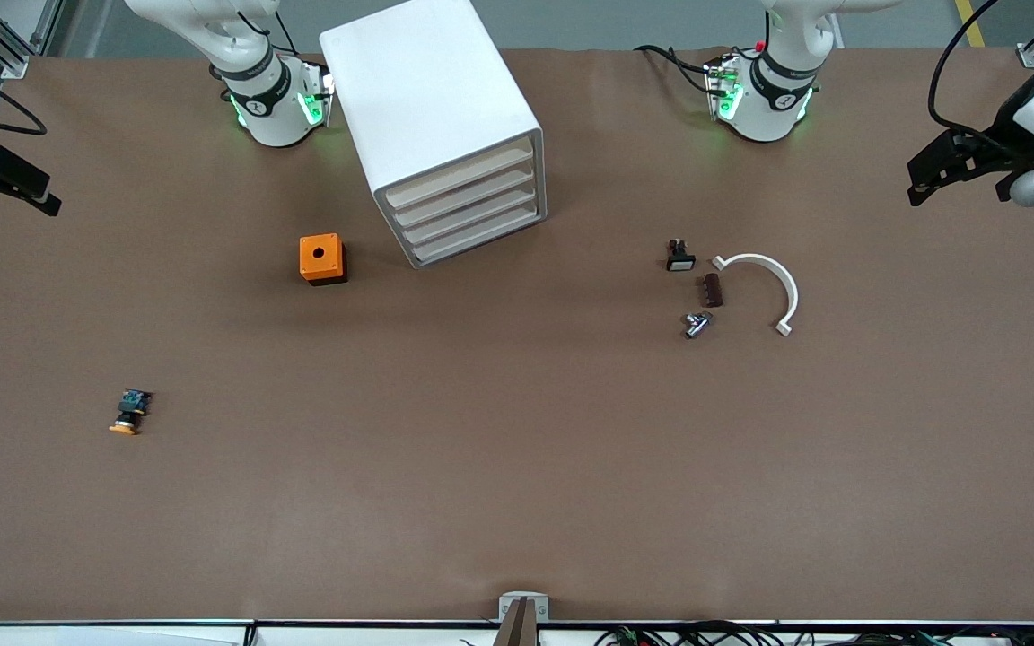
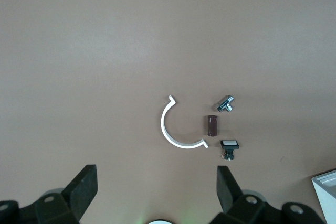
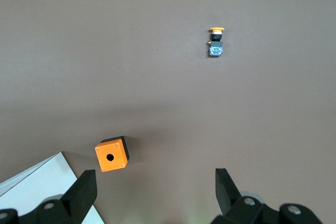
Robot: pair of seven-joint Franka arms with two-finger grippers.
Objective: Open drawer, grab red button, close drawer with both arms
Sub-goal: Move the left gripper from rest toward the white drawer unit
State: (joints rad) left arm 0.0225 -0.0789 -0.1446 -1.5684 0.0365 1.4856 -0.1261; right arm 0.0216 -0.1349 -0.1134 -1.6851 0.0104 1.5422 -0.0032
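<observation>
The table (image 1: 517, 502) is brown. The cabinet (image 1: 432, 117) stands on it between my two bases, its four drawers (image 1: 468, 211) all flush and fronting the camera, turned a little toward my left arm's end. My arms wait at either end. My left pincer (image 1: 921, 190) hangs over the left arm's end of the table, released, fingers (image 2: 84, 188) spread wide on nothing. My right pincer (image 1: 48, 205) hangs over the right arm's end, likewise released, fingers (image 3: 83, 191) apart and empty.

The red button shows in no view, so I cannot tell where it lies relative to either pincer, nor which way it points.

Near the cabinet, toward the right arm's end, sits an orange box (image 1: 322, 258) with a hole on top. Toward the left arm's end lie a white arc (image 1: 773, 278), a brown block (image 1: 713, 290), a metal fitting (image 1: 696, 324) and a small switch (image 1: 679, 257), close together. An orange button (image 1: 128, 414) lies on its side nearer the camera, cap toward the camera, blue end toward the bases.
</observation>
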